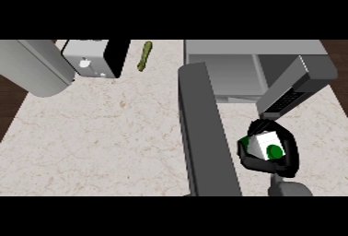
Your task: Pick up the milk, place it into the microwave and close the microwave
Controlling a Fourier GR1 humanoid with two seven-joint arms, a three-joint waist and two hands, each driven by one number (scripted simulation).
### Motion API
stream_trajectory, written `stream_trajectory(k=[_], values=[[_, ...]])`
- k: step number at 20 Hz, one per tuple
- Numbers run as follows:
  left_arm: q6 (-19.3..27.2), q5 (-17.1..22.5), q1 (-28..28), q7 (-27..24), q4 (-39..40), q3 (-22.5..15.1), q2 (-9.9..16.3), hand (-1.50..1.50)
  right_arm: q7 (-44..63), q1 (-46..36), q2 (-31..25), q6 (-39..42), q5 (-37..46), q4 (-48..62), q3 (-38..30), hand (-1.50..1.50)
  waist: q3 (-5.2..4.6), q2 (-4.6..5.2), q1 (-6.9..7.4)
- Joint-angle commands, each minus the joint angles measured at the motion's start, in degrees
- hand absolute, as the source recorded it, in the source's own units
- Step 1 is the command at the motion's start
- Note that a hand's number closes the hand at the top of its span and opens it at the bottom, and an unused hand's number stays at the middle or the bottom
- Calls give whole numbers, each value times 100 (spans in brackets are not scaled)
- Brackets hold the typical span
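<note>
My right hand [284, 159] shows at the lower right, its black fingers and thumb curled round the milk [264, 144], a white carton with green marks. The carton is tilted and partly hidden by the hand. It hangs just in front of the microwave [253, 47], whose grey cavity [234, 76] stands open at the upper right. The microwave's door [204, 133] is swung out toward me, a long dark grey slab just left of the hand. The control panel [289, 94] juts out directly above the hand. My left hand shows nowhere.
A grey and black toaster-like appliance [98, 57] stands at the back left on the marble counter [95, 138]. A thin green vegetable [144, 56] lies beside it. A large grey cylinder [34, 67] leans in at the far left.
</note>
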Motion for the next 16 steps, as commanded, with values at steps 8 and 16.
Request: stream_trajectory(k=[8, 16], values=[[-226, 482, -157, -116, 239, 506, 256, -150, 379, -1359, 41, -1270, 292, 984, 481, 150, 4, 20, 61], [-192, 87, 237, -393, 130, 33, 196, -150, 90, -2701, 39, -2139, 377, 3187, 205, 150, 8, 39, 145]])
